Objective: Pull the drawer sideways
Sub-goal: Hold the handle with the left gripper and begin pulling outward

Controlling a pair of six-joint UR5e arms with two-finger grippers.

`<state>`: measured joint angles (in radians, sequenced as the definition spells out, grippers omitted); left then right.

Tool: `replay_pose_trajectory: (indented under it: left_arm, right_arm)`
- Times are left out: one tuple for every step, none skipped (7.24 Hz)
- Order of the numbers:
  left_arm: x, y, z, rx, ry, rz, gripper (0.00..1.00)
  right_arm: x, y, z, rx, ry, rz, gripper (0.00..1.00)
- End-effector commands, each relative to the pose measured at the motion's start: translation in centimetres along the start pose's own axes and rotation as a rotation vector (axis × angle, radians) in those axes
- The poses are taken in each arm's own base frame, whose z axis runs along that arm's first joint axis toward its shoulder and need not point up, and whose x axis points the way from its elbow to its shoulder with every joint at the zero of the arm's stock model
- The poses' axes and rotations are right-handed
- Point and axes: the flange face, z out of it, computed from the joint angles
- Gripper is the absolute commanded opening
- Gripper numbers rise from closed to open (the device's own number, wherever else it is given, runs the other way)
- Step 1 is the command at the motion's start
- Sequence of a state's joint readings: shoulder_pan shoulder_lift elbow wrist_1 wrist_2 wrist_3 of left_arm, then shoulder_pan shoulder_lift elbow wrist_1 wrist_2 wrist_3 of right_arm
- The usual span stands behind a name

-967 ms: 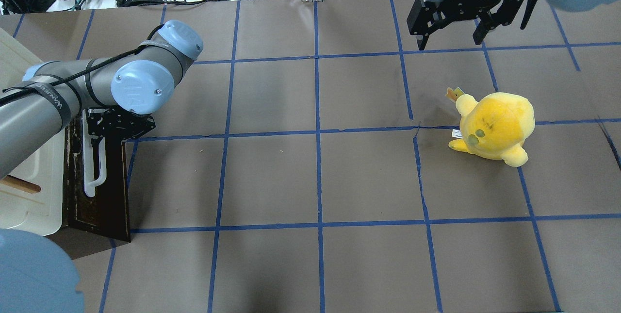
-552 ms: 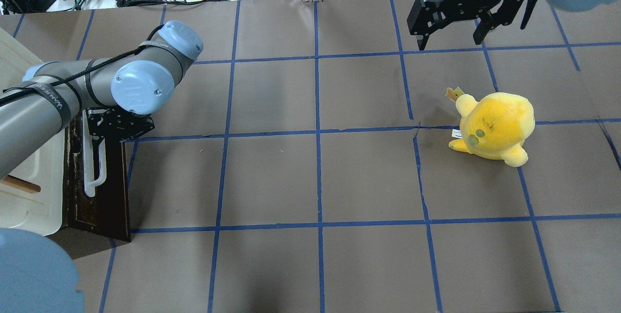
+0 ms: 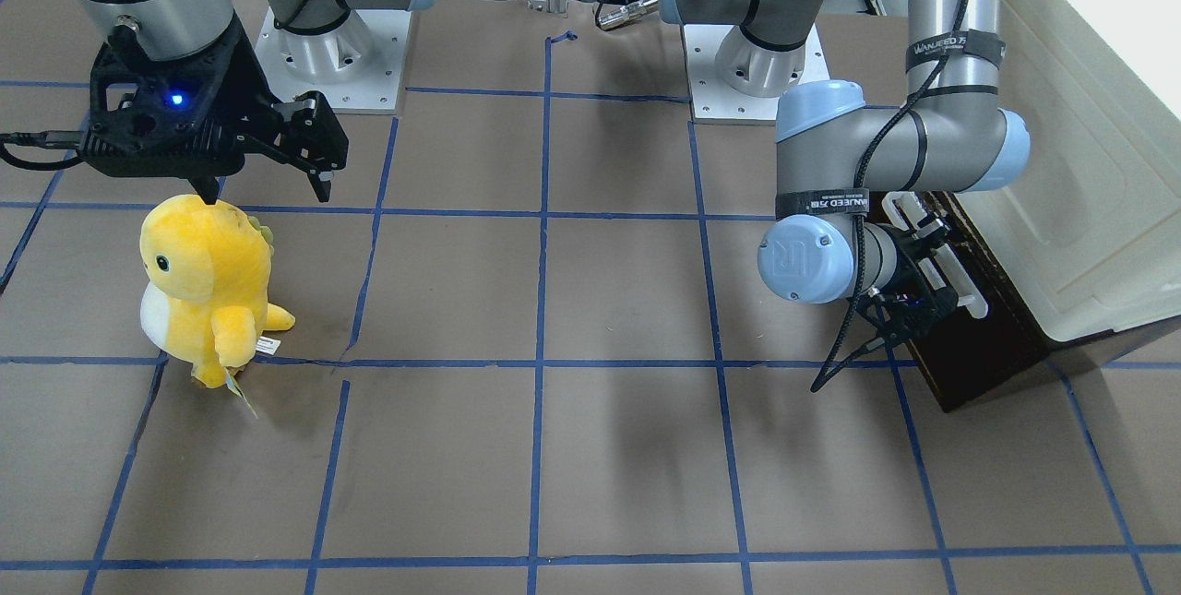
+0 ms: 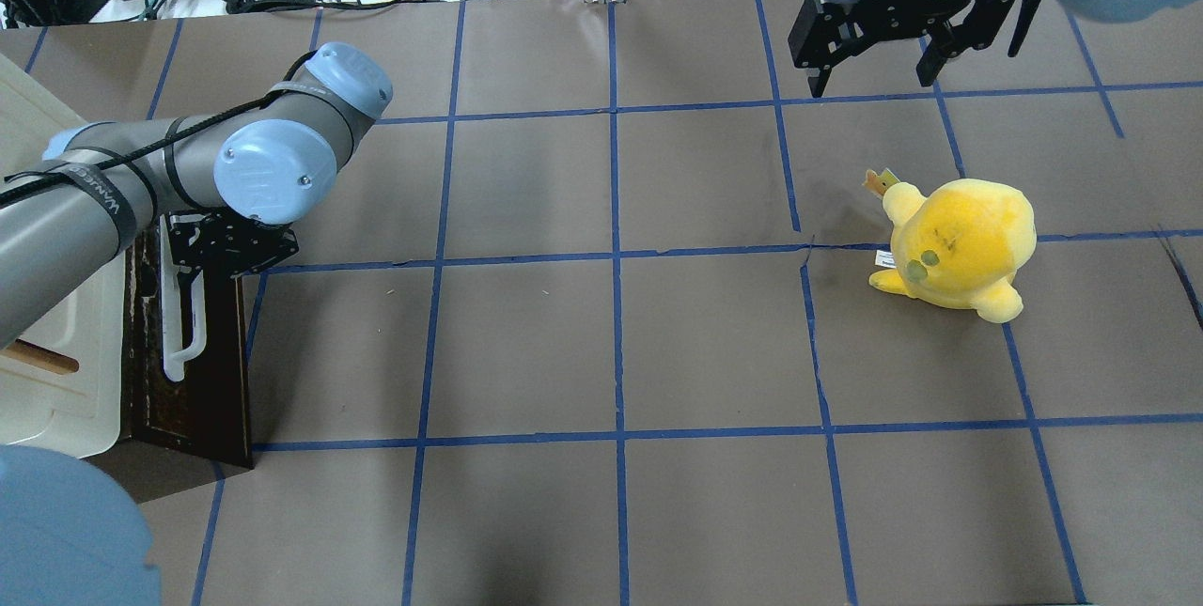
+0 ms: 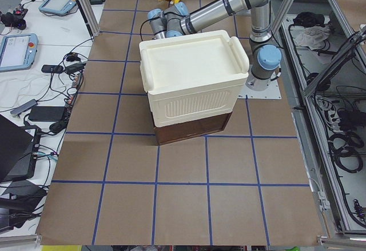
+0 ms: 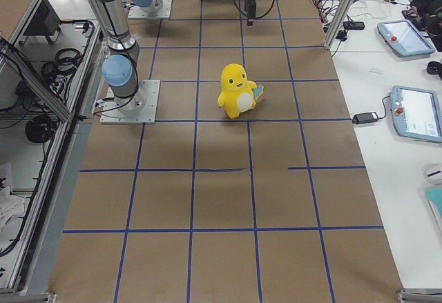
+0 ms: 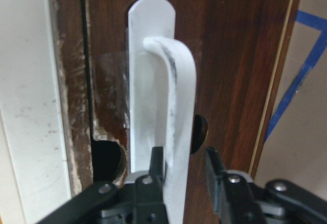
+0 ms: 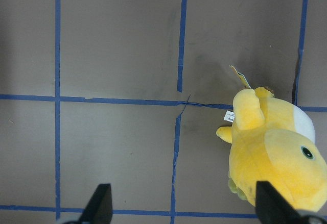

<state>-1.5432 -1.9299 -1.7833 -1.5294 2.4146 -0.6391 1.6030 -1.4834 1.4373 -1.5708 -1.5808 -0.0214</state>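
The left gripper [image 7: 184, 152] straddles the long white bar handle [image 7: 171, 91] of the dark-brown wooden drawer [image 7: 235, 55], whose front edge faces brown blue-taped table [image 4: 526, 343]; the right gripper [image 4: 871, 85] hangs spread.

"WANJEED" on arm strap [image 3: 955, 45] (black)

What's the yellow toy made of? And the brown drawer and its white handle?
Yellow toy: fuzzy plush fabric, probably stuffed. Drawer: wood by its grain, dark stain, scuffed at one edge. Handle: smooth white, plastic or painted metal, with a dark worn streak.
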Motion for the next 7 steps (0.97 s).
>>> replay_pose_trajectory:
  left_arm:
    - [-0.31,-0.18,0.55,-0.012,-0.001,-0.005,0.36]
    - [-0.30,-0.13,1.13,-0.022,-0.004,-0.002,0.36]
    - [-0.37,-0.12,1.09,-0.022,-0.003,-0.005,0.36]
    - [-0.37,-0.12,1.09,-0.022,-0.003,-0.005,0.36]
    - [-0.48,-0.25,0.94,-0.019,-0.002,-0.010,0.33]
    - [-0.70,-0.43,0.69,-0.014,0.002,-0.013,0.26]
    - [-0.77,-0.41,0.55,-0.012,0.003,-0.008,0.26]
  right_arm:
    - [-0.01,0.00,0.00,0.000,-0.001,0.000,1.00]
    - [-0.01,0.00,0.00,0.000,-0.001,0.000,1.00]
    - [0.01,0.00,0.00,0.000,0.001,0.000,1.00]
    - [0.01,0.00,0.00,0.000,0.001,0.000,1.00]
    - [0.01,0.00,0.00,0.000,0.001,-0.002,1.00]
    - [-0.01,0.00,0.00,0.000,-0.001,0.000,1.00]
    - [-0.01,0.00,0.00,0.000,-0.001,0.000,1.00]
